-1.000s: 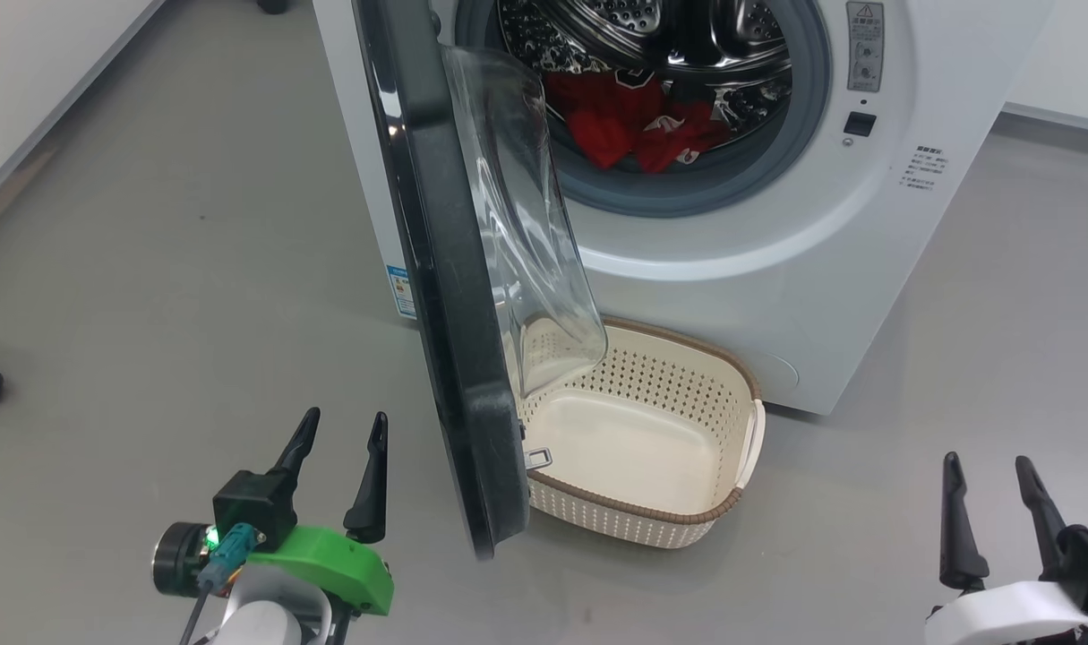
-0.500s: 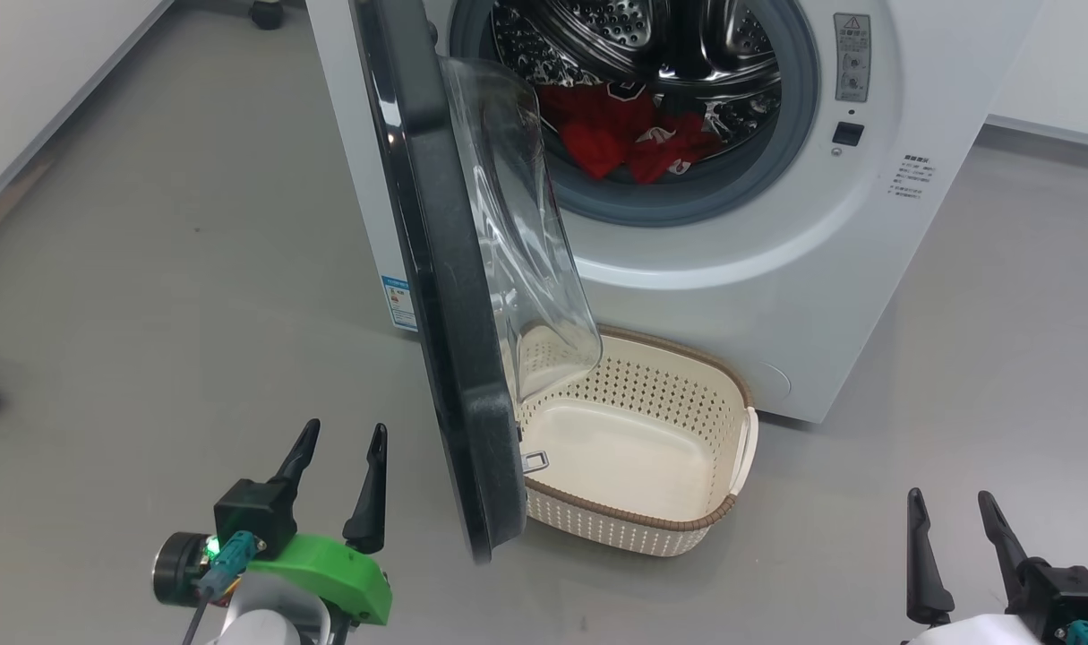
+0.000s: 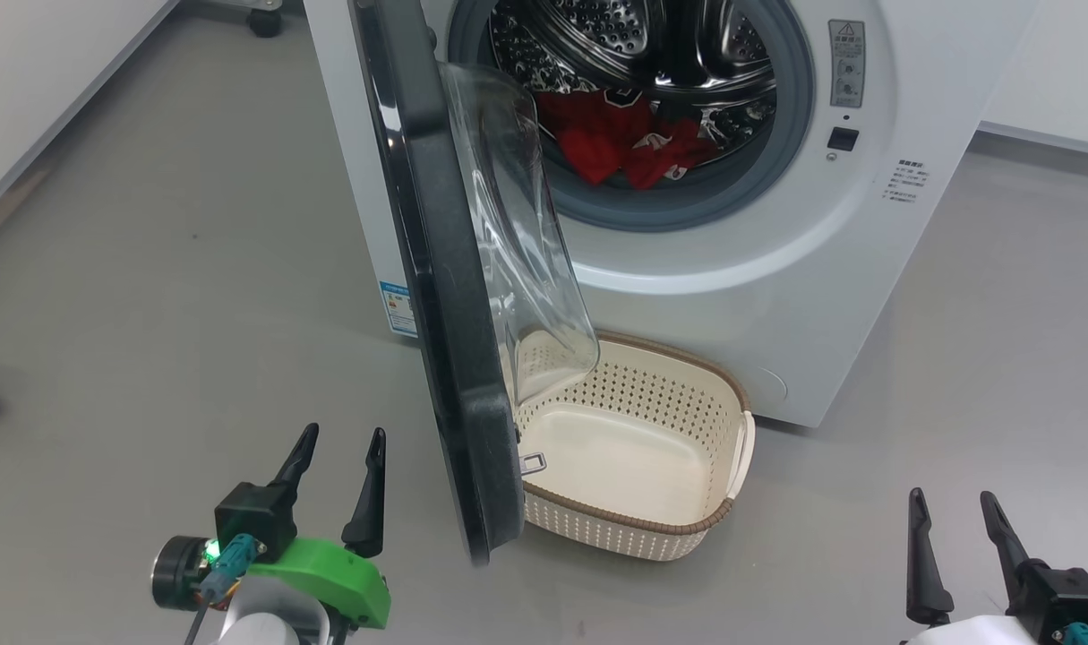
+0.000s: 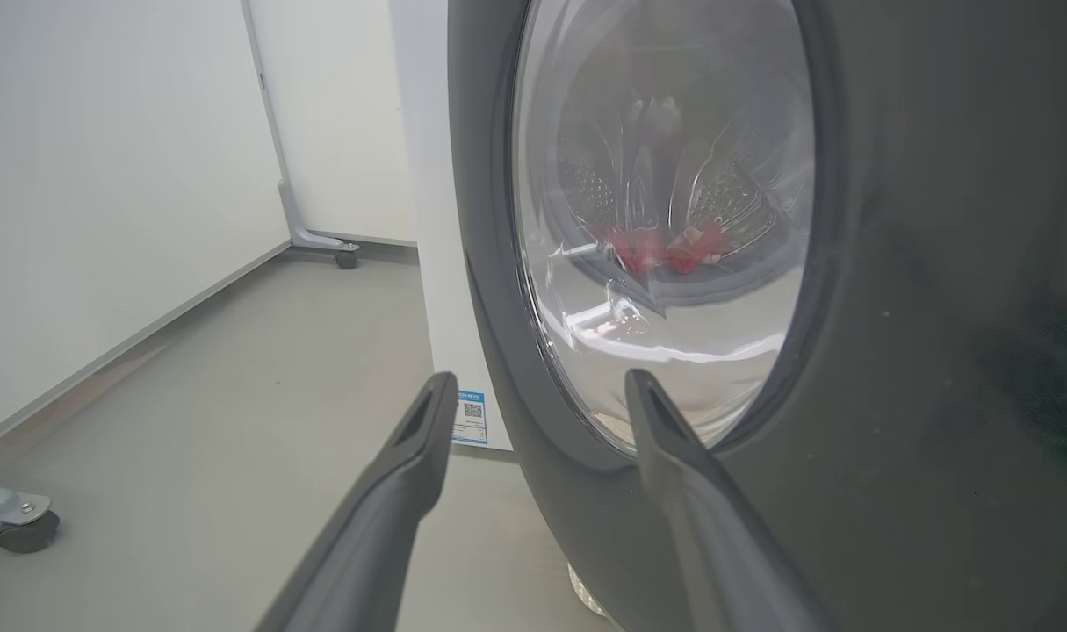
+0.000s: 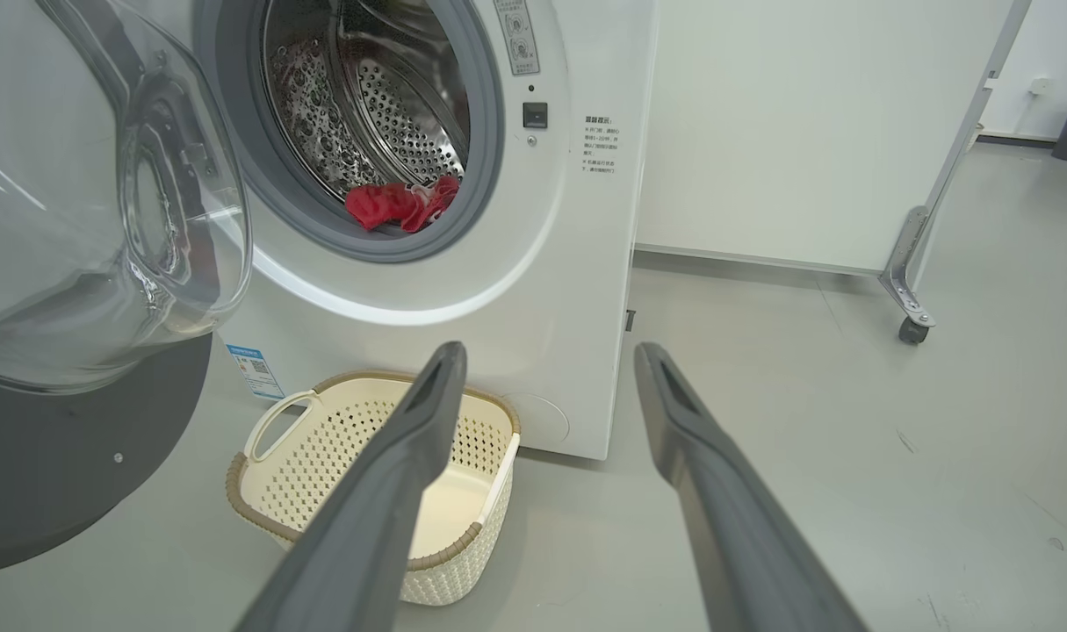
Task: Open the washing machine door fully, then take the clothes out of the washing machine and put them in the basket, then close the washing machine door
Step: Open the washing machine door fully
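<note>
Left gripper: fingers spread wide, holding nothing. It is low down, near the outside of the door.
Right gripper: fingers spread wide too, holding nothing. It is over the floor, well away from the basket.
Washing machine: big and white. Its round hole shows the shiny drum with little holes.
Washing machine door: black and round with a see-through bowl. It sticks out partly open, with its edge facing the head camera, and hangs over the left side of the basket.
Basket: cream with a brown rim. It sits on the floor just beside the machine's front.
Clothes: red, lying at the bottom of the drum.
Blue sticker: low on the machine, left of the door.
</note>
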